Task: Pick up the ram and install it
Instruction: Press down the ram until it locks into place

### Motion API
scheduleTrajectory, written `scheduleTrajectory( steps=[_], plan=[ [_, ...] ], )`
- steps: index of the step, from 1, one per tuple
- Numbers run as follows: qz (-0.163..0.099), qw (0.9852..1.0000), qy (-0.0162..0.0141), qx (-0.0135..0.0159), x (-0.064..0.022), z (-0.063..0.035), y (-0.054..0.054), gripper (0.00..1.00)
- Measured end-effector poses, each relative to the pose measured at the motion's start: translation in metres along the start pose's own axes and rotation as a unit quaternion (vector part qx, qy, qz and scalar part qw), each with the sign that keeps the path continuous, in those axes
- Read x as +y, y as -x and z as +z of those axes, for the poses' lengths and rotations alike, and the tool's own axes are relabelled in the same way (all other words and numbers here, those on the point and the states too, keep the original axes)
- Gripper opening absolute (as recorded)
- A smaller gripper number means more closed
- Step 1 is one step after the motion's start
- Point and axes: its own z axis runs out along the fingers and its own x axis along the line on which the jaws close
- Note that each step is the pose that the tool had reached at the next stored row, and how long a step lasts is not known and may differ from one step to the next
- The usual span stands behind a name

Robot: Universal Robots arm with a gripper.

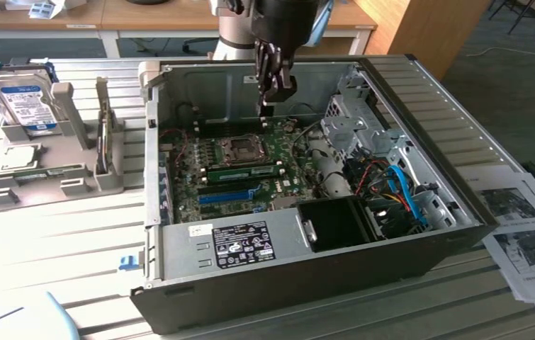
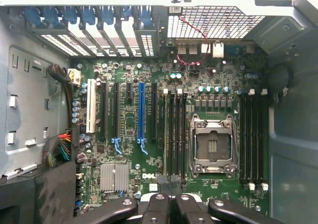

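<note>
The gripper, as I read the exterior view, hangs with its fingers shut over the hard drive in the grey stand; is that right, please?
Not quite. In the exterior view the gripper hangs, fingers shut, over the motherboard inside the open computer case, not over the hard drive, which stands in the grey stand at the exterior view's left.

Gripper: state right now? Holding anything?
Gripper: closed, poised above the motherboard; it holds nothing.
</note>
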Motion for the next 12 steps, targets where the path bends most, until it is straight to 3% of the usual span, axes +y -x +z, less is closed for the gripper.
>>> scheduleTrajectory(
  steps=[5,8,12],
  plan=[
    [0.000,1.0000,0.0000,-0.0001,-0.0001,0.0000,0.000,0.09],
    [0.000,1.0000,0.0000,-0.0001,-0.0276,-0.0014,0.000,0.09],
    [0.000,1.0000,0.0000,0.0000,-0.0336,-0.0017,0.000,0.09]
  ],
)
